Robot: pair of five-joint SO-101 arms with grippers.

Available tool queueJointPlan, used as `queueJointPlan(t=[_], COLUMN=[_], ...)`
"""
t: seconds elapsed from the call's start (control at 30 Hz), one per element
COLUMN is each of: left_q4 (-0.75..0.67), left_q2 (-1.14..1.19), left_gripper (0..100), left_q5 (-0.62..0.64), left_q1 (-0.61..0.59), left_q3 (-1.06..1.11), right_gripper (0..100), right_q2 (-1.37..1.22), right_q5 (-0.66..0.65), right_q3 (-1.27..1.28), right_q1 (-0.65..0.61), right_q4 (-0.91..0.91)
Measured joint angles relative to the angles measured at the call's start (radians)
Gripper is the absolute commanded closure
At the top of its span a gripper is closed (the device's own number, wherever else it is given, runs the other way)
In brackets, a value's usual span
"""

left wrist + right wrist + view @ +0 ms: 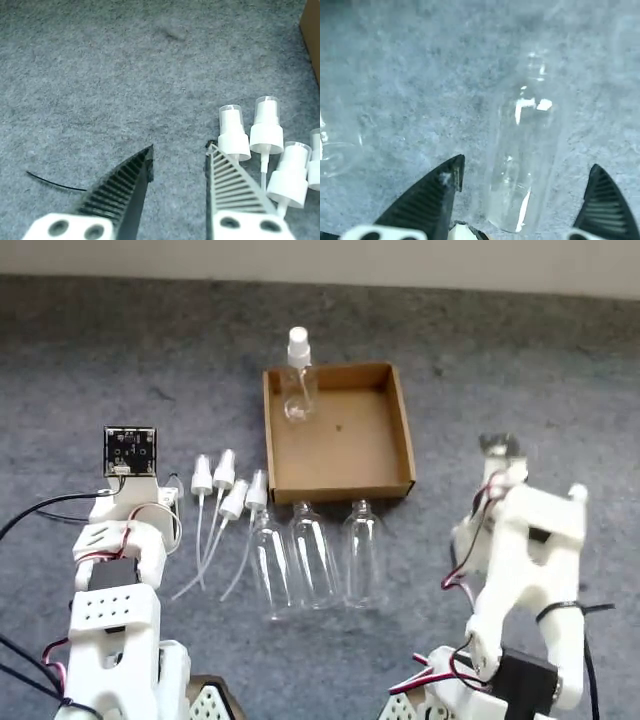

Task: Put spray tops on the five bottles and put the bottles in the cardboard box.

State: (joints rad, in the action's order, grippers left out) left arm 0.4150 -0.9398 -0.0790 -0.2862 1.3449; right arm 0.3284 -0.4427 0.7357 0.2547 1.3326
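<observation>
A cardboard box (385, 430) lies on the grey carpet, with one capped bottle (298, 380) standing in its far left corner. Three clear uncapped bottles (312, 555) lie side by side just in front of the box. Several white spray tops (224, 480) with long tubes lie to their left. My left gripper (179, 152) is open over bare carpet, and the spray tops (266, 127) lie just beside one finger. My right gripper (525, 172) is open, hovering over a clear bottle (522, 155) that lies between its spread fingers, untouched.
The left arm (115, 570) stands at the near left and the right arm (525, 540) at the near right. A second bottle (330, 150) shows at the edge of the right wrist view. A thin black wire (55, 184) lies on the carpet.
</observation>
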Motion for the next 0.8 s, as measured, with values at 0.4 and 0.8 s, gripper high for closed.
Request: queueJointPlan(t=[0.4,0.8], left_q4=[0.0,0.0], left_q2=[0.0,0.0], left_gripper=[84,84], left_q5=[0.0,0.0], left_q1=[0.0,0.0], left_q3=[0.0,0.0], right_gripper=[91.1,96.4], right_q2=[-0.124,-0.577], right_q5=[0.005,-0.071], right_q3=[0.055,-0.5], right_q1=[0.005,0.124], right_q4=[-0.216,-0.172])
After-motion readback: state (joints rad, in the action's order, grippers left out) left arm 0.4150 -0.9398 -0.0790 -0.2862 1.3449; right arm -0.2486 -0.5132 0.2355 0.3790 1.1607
